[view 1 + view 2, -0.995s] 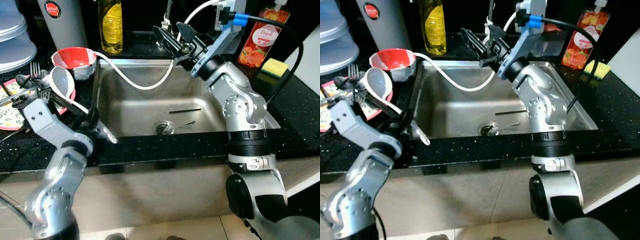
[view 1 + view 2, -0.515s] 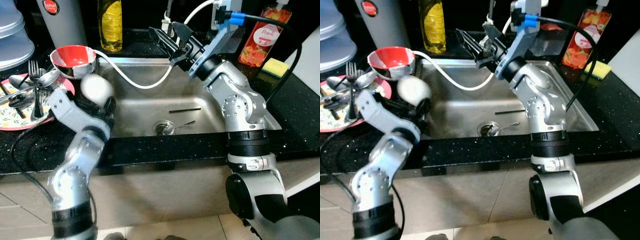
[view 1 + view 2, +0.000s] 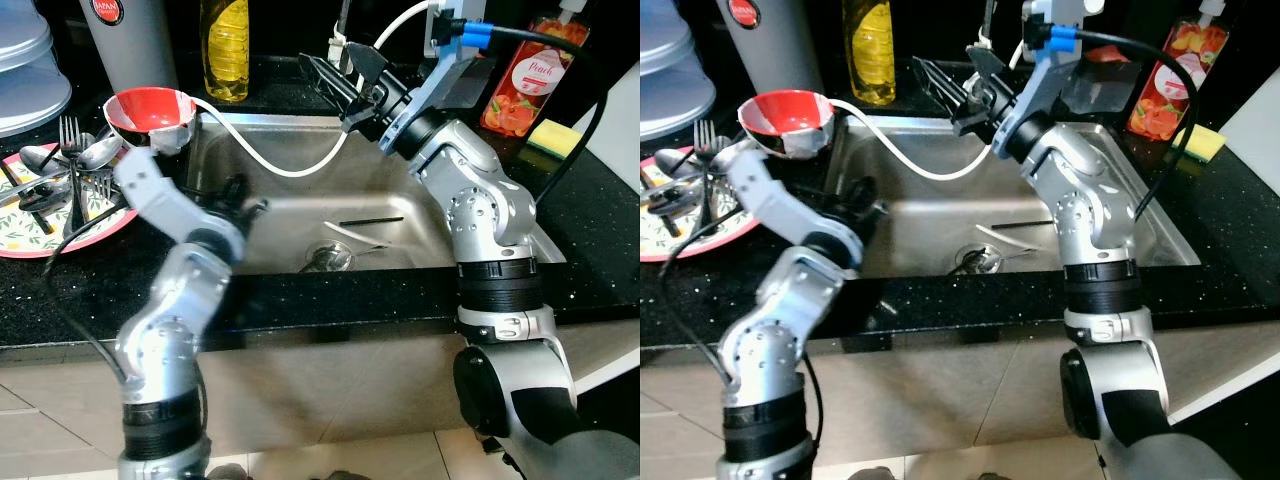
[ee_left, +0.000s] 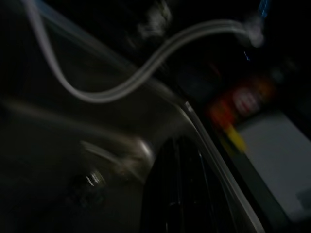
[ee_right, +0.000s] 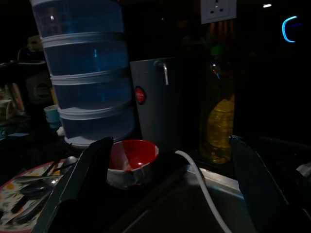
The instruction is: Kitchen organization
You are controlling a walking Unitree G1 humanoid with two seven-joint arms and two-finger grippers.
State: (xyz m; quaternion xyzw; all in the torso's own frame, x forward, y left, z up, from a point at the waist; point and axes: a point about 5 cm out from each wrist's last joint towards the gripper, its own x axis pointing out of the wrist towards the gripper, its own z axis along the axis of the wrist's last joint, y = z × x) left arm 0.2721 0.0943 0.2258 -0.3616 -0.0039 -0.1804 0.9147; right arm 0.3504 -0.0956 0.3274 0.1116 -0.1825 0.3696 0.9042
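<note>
Jaws: right gripper (image 3: 338, 78) spread wide, holding nothing, above the sink's (image 3: 400, 180) back edge. Left gripper (image 3: 243, 200) inside the basin, blurred; can't tell its state. White ladle (image 3: 345, 236) lies by the drain, beyond the left fingers.

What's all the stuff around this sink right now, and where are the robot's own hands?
Sink: one, steel, centre.
Spoon: one, pale, by the drain.
Hose: one, white, across the sink.
Bowl: one, red, sink's left corner.
Plate: one, patterned, far left, with forks and spoons.
Oil bottle: one, yellow, behind.
Flask: one, grey, behind.
Soap bottle: one, red, right.
Sponge: one, yellow, right.
Left gripper: over the sink's left side.
Right gripper: open, at the sink's back edge.
</note>
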